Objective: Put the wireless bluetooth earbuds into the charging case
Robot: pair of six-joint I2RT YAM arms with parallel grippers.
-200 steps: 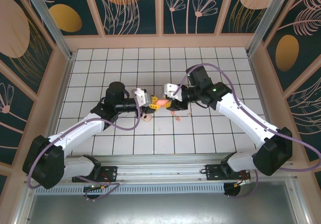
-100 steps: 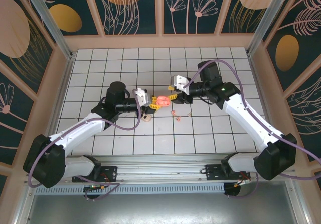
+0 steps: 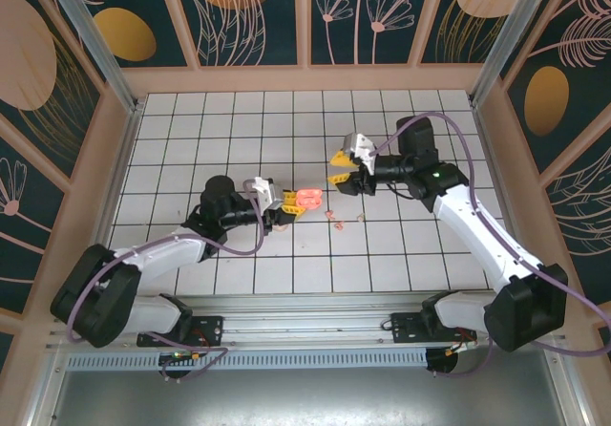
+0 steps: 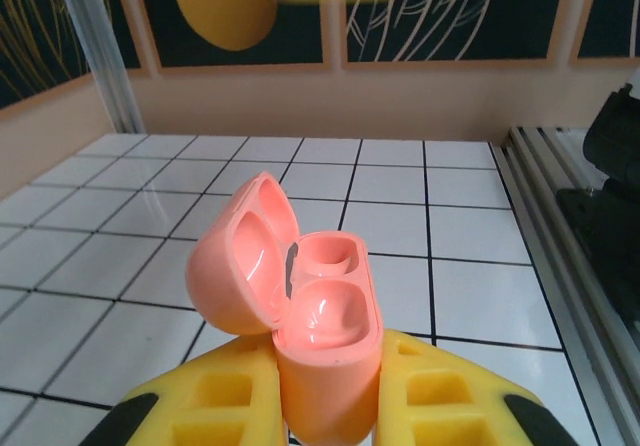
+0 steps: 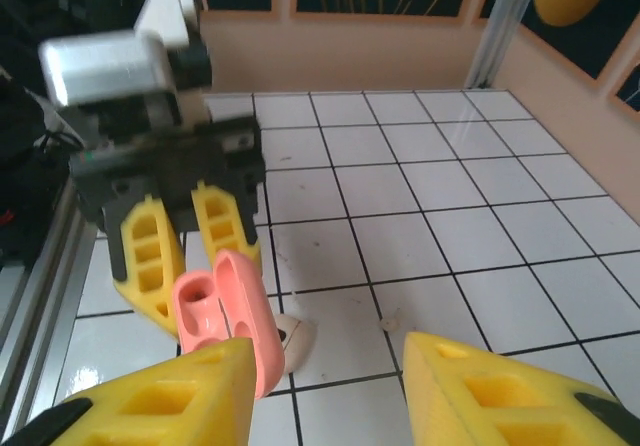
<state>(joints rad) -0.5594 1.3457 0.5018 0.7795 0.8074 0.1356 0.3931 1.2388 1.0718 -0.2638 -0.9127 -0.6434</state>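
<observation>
The coral-pink charging case (image 4: 322, 316) stands with its lid (image 4: 238, 261) swung open and both sockets bare. My left gripper (image 4: 328, 381) is shut on its lower body; from above the case (image 3: 307, 198) sticks out of that gripper (image 3: 289, 202) well above the floor. My right gripper (image 3: 338, 170) hovers up and to the right of it, open with nothing between its fingers. In the right wrist view the case (image 5: 225, 311) is ahead of the left fingertip (image 5: 160, 401). A pink earbud (image 3: 333, 216) and a pale beige earbud (image 3: 360, 218) lie on the tiles close by.
A beige pebble-like case (image 5: 298, 334) lies on the floor under my left gripper. The beige earbud (image 5: 388, 321) sits one tile over from it. Wooden walls (image 3: 305, 80) and metal posts ring the tiled floor; open tiles stretch toward the back.
My right gripper has left the pink case, drawn back up and to the right, and opened wider. My left arm has shifted only slightly, still holding the case.
</observation>
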